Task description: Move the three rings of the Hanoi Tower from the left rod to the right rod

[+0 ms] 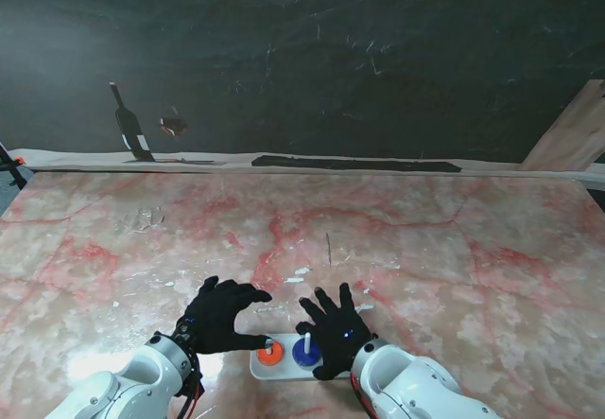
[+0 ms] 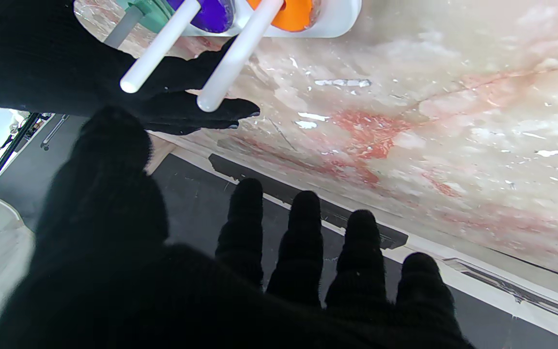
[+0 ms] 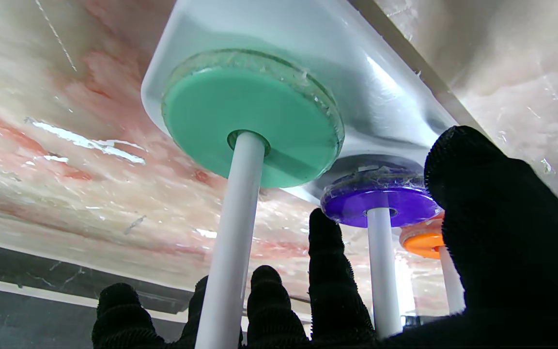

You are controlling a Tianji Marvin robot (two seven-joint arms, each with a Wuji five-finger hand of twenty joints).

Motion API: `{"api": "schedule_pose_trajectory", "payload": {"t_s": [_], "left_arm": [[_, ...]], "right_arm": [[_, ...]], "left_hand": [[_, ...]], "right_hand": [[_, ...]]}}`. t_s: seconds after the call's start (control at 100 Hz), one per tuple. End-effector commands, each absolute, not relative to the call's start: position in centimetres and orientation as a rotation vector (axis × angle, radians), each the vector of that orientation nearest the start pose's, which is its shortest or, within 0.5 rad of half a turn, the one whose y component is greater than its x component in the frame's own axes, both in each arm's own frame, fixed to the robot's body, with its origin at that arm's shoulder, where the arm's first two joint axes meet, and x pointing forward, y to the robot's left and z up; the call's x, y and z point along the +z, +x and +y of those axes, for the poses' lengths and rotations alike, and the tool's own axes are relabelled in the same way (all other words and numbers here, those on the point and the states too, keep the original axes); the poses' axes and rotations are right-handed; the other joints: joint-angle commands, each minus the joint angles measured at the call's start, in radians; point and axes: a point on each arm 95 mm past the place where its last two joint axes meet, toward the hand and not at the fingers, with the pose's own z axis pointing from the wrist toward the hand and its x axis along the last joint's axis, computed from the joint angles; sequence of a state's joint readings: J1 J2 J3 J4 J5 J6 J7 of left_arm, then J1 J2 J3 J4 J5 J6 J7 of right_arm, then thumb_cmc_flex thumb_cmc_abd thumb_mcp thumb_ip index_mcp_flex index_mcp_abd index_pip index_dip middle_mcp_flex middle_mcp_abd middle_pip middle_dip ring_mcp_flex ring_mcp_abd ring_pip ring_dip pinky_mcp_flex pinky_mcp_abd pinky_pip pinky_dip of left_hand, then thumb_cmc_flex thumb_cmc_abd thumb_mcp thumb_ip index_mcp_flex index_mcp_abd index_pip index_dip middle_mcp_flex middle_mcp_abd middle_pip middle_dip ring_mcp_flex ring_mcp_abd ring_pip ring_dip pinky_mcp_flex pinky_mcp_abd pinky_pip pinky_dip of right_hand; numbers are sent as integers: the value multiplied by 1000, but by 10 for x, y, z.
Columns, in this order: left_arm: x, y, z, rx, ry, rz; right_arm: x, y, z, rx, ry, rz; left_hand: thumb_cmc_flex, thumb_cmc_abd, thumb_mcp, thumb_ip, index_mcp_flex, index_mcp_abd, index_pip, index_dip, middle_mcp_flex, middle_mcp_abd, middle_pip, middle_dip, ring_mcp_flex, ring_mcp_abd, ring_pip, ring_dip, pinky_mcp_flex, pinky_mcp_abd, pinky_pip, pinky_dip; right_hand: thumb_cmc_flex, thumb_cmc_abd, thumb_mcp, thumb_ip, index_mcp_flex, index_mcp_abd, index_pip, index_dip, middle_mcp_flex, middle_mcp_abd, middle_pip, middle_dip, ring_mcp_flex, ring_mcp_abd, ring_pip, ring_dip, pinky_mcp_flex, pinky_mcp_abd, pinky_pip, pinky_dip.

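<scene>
Both spread, left hand [image 1: 219, 316] and right hand [image 1: 333, 330] hover over unlabelled rings [image 1: 270, 354].

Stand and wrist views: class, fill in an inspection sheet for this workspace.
Surface: pink-veined marble table, scuffed with white flecks.
Job's things: white plastic base; one ring per rod: green disc, purple disc, orange disc.
Clutter: nothing seen.
Hands: left hand and right hand, black-gloved, open, holding nothing.
Cables: red cables at the wrists.
Surroundings: dark wall; wooden board leaning at right.
</scene>
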State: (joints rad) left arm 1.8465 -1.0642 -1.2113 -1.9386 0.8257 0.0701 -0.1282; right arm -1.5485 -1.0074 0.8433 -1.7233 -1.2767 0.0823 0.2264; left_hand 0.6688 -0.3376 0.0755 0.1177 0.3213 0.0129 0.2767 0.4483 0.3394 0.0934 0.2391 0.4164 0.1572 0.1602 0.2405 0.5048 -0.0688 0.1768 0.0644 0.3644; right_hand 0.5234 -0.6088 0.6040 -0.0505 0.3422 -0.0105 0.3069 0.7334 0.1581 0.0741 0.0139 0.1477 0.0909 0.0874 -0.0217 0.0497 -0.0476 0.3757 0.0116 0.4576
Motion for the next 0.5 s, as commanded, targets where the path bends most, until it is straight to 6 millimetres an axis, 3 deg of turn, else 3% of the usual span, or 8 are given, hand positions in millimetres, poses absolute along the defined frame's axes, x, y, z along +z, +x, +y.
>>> {"api": "schedule_pose_trajectory", "payload": {"t_s": [0.0, 0.49], "left_arm": [[-316, 307, -47, -1612, -1489, 1596], [-316, 309, -47, -1609, -1495, 1600]], "right_arm": [[-380, 321, 94, 1192, 891, 2082], [-384, 324, 94, 1242, 892, 2060]], "left_hand": [[8, 14, -24, -16, -25, -8, -12, 10, -19, -2, -17, -1, -24, -5, -21, -1, -1, -1, 2, 10], [8, 14, -24, -17, -25, -6, -12, 10, -19, -1, -17, -1, -26, -3, -21, -1, -1, -1, 0, 9]], "right_hand": [[38, 7, -28, -2, 41, -82, 60, 45, -17, 0, -14, 11, -38, 9, -6, 15, -7, 21, -19, 34], [133, 67, -91, 13, 176, -169, 152, 112, 13, -50, 79, -3, -35, -2, 0, 51, -8, 21, -20, 51]]}}
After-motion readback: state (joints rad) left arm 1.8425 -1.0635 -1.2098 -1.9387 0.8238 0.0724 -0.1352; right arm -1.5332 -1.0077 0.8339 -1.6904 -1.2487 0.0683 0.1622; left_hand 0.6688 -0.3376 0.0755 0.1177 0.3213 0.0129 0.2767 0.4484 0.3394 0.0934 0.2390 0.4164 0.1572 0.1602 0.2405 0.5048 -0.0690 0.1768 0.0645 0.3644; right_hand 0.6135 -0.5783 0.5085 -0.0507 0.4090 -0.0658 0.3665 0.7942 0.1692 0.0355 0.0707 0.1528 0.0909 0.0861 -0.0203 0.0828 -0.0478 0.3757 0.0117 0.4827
